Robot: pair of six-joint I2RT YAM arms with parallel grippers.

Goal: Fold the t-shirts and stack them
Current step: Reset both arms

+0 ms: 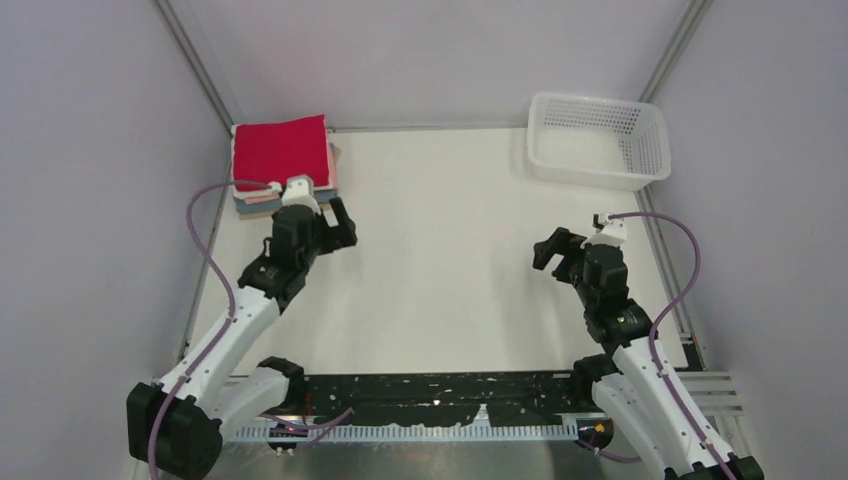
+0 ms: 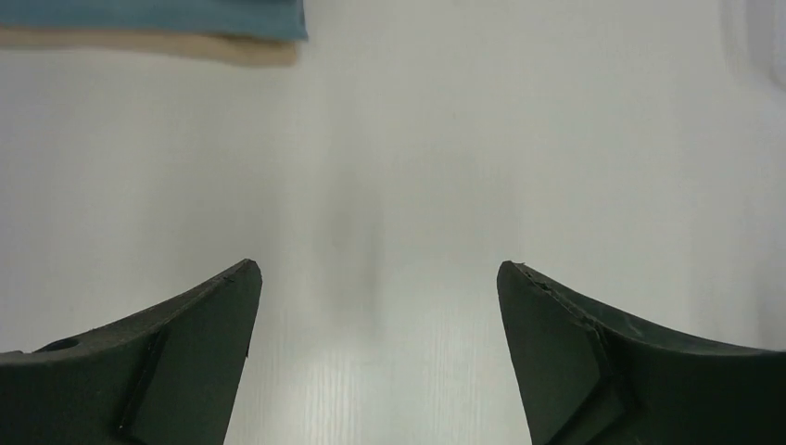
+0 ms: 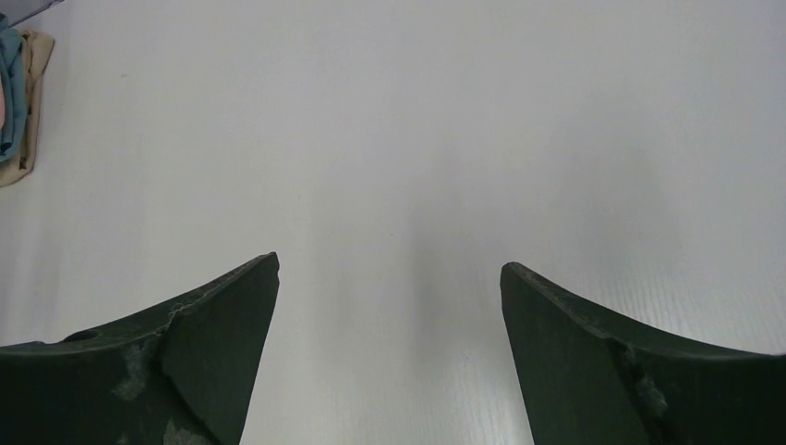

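A folded red t-shirt (image 1: pixel 279 150) lies on top of a stack of folded shirts at the table's far left corner; pink, teal and tan edges (image 1: pixel 248 203) show beneath it. The left wrist view shows the teal shirt's edge (image 2: pixel 158 17) over the tan one (image 2: pixel 241 51). The right wrist view shows the same stack's edge (image 3: pixel 17 102) at far left. My left gripper (image 1: pixel 343 225) is open and empty, just right of the stack's near corner. My right gripper (image 1: pixel 553 255) is open and empty over the bare table at right of centre.
A white plastic mesh basket (image 1: pixel 598 142) stands at the far right corner of the white table (image 1: pixel 440 250). Grey walls with metal frame posts close in the left, right and back sides. A black rail runs along the near edge.
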